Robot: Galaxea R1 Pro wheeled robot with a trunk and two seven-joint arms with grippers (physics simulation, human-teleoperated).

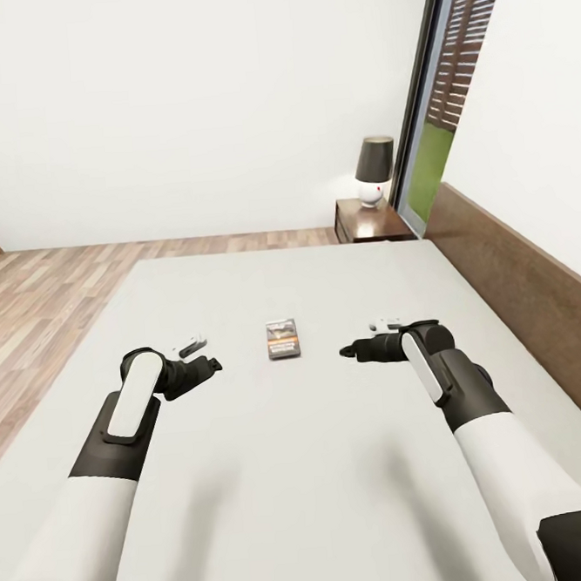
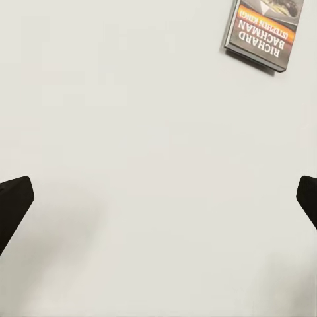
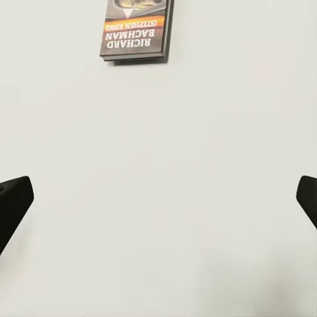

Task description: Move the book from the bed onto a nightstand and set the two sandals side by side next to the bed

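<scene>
The book [image 1: 283, 338] lies flat on the grey mattress of the bed [image 1: 342, 496], between my two arms. Its dark cover with orange-white lettering shows in the left wrist view [image 2: 264, 30] and the right wrist view [image 3: 137, 30]. My left gripper [image 1: 211, 364] hovers over the mattress to the book's left, open, with fingertips [image 2: 13, 205] wide apart and nothing between them. To the book's right my right gripper [image 1: 348, 351] is also open and empty, its fingertips [image 3: 13, 205] spread. A nightstand [image 1: 371, 220] stands past the bed's far right corner. The sandals are out of view.
A lamp [image 1: 373, 172] with a dark shade stands on the nightstand. The dark wooden headboard [image 1: 517, 281] runs along the bed's right side. A tall window [image 1: 450, 94] is behind the nightstand. Wood-plank floor [image 1: 47, 301] lies to the bed's left and beyond it.
</scene>
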